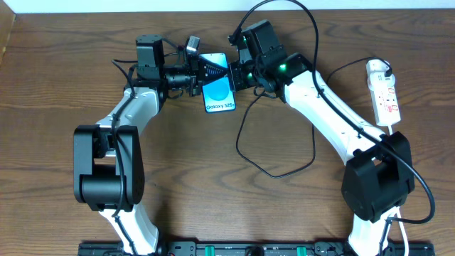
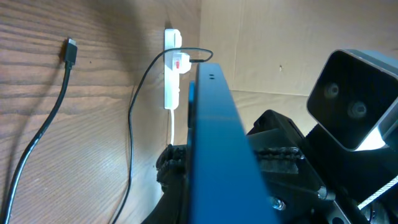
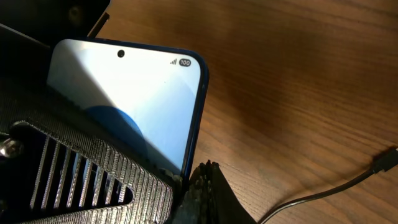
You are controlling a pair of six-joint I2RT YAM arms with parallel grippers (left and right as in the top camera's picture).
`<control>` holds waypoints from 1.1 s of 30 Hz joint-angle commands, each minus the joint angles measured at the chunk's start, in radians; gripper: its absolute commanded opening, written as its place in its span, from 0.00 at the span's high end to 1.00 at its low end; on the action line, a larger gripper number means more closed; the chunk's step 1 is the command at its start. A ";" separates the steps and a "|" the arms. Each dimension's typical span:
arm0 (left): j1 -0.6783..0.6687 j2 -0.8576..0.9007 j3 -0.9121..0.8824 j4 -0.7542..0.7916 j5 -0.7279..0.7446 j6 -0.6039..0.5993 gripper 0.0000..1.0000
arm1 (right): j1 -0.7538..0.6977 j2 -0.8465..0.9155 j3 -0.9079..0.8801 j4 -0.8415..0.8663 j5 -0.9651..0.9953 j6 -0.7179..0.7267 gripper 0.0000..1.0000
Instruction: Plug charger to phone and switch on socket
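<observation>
- The phone (image 1: 219,92) is at the back of the table (image 1: 213,199), between the two arms, with its blue screen facing up
- The left gripper (image 1: 212,71) has its jaws closed on the phone; the left wrist view shows the phone edge-on between them
- The right gripper (image 1: 240,73) has its jaws drawn together at the phone's right edge; whether it pinches anything I cannot tell
- The charger (image 1: 277,174) lies looped on the wood, its small plug (image 2: 70,50) free on the table and apart from the phone, so plugging in is not done
- The socket (image 1: 386,92) lies well to the right, with no gripper near it; its switch most likely remains to be pressed
</observation>
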 commanded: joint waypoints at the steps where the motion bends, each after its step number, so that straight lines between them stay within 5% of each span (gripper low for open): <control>1: -0.036 0.004 0.005 0.006 -0.001 -0.002 0.93 | 0.041 -0.004 0.003 -0.003 -0.111 0.010 0.99; 4: -0.031 0.004 0.005 0.006 -0.026 -0.001 0.93 | 0.018 -0.004 0.003 -0.032 -0.083 0.009 0.97; 8: -0.006 0.004 0.005 0.006 -0.090 0.009 0.93 | -0.024 -0.004 0.003 -0.081 -0.061 0.010 0.82; 11: 0.025 0.004 0.005 0.006 -0.142 0.009 0.93 | -0.060 -0.004 0.003 -0.108 -0.055 0.010 0.55; 13: 0.055 0.004 0.005 0.006 -0.173 0.009 0.93 | -0.085 -0.004 0.003 -0.115 -0.055 0.010 0.24; 16: 0.100 0.004 0.005 0.006 -0.197 0.008 0.93 | -0.117 -0.004 0.003 -0.114 -0.059 0.023 0.11; 28: 0.205 0.004 0.005 0.005 -0.220 -0.029 0.93 | -0.139 0.063 -0.036 -0.086 -0.028 0.312 0.27; 33: 0.204 0.004 0.005 -0.015 -0.220 -0.029 0.93 | -0.147 0.132 -0.036 -0.092 -0.032 0.398 0.57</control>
